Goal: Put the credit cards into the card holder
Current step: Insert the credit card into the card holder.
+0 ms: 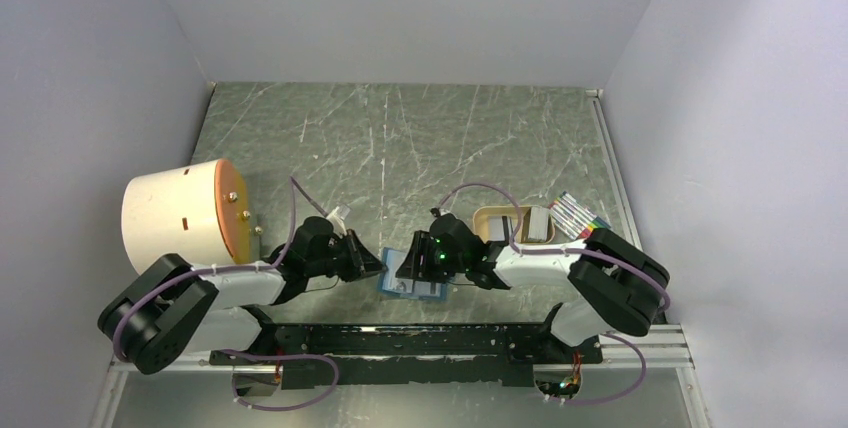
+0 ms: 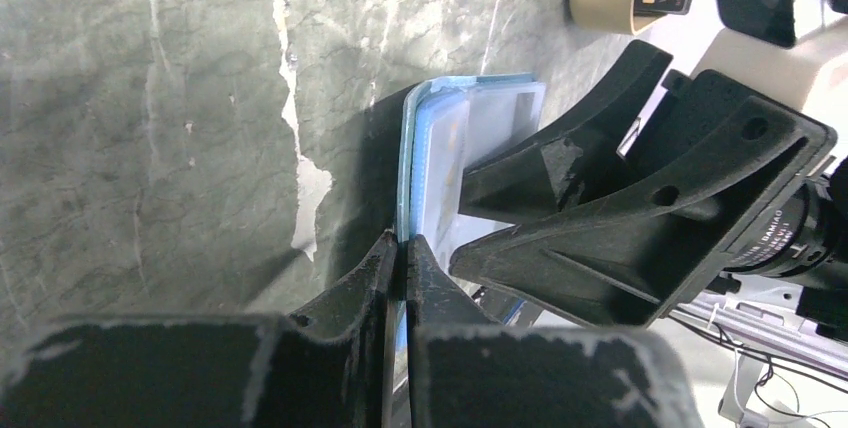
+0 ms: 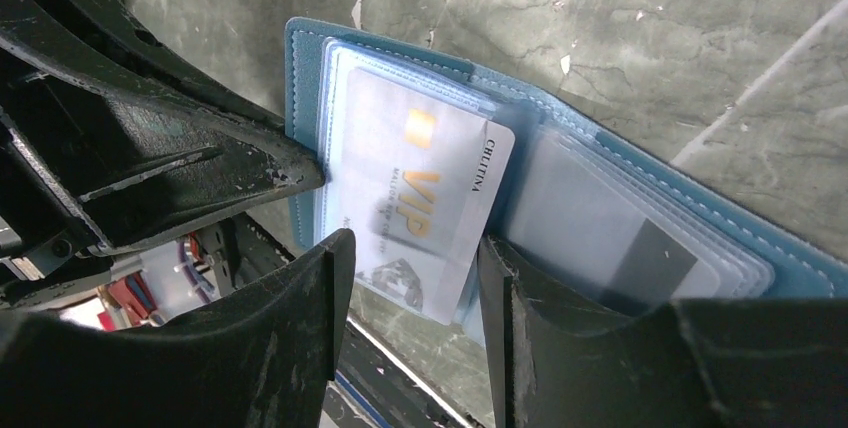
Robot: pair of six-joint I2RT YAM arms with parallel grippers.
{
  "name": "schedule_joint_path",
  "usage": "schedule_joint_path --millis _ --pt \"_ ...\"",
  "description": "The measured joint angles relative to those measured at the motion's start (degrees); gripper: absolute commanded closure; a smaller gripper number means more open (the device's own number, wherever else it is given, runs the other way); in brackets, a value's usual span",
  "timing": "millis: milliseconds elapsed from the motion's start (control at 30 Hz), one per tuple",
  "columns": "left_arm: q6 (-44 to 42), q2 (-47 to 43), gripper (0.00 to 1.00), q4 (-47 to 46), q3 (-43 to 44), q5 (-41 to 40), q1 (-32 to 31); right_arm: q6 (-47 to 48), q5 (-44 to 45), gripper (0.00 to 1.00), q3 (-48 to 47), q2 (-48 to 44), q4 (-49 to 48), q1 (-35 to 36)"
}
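Finding: the teal-blue stitched folding card holder (image 1: pixel 410 286) lies open at lower centre of the top view. Your left gripper (image 2: pixel 400 248) is clamped on its edge. Your right gripper (image 3: pixel 418 243) stands parted astride the pale plastic VIP card (image 3: pixel 420 188), which lies partly under a clear sleeve (image 3: pixel 600 218). Judgement: the card is light, stiff and slick, so take it by its side edges.

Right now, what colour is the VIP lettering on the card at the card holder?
Gold lettering on a white card; clearest in the right wrist view.
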State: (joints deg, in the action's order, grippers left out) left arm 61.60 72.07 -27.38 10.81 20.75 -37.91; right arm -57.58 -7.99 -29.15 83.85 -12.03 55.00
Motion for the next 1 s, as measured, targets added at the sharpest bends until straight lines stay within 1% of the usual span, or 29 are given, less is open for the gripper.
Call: schedule_joint_path --millis 133,300,467,500,567,600,700,900,1000 --pt "0.5 -0.9 0.91 -0.5 -0.1 0.0 0.0 0.0 -0.9 0.46 0.0 0.9 -1.7 0.0" --pt "0.8 -2.8 0.91 -1.2 -0.1 0.0 0.0 -0.5 -2.6 0.45 0.0 2.7 -5.2 0.0" --pt "0.8 -4.1 0.91 -0.1 -0.1 -0.4 0.0 -0.4 -2.9 0.44 -0.1 3.0 -5.7 -0.1" --pt "0.8 -4.3 0.91 0.1 -0.1 -0.5 0.0 -0.4 -2.9 0.43 -0.1 3.0 -5.7 -0.1" --pt "0.8 -5.0 0.91 0.9 -0.1 -0.7 0.0 -0.2 -3.0 0.34 -0.1 2.8 -5.7 -0.1" --pt "0.8 -5.5 0.91 1.2 -0.1 -0.7 0.0 -0.2 -3.0 0.33 -0.1 2.7 -5.9 -0.1" --pt "0.8 -7.0 0.91 2.6 -0.1 -0.7 -0.2 0.2 -3.1 0.34 0.1 1.6 -5.8 0.0" --pt "0.7 -9.7 0.91 6.5 -0.1 -1.0 -0.5 1.1 -2.3 0.38 0.1 -0.9 -2.2 0.0" --pt "0.7 -10.5 0.91 7.7 -0.1 -1.2 -0.5 1.2 -1.9 0.36 0.1 -2.6 -1.0 -0.1"
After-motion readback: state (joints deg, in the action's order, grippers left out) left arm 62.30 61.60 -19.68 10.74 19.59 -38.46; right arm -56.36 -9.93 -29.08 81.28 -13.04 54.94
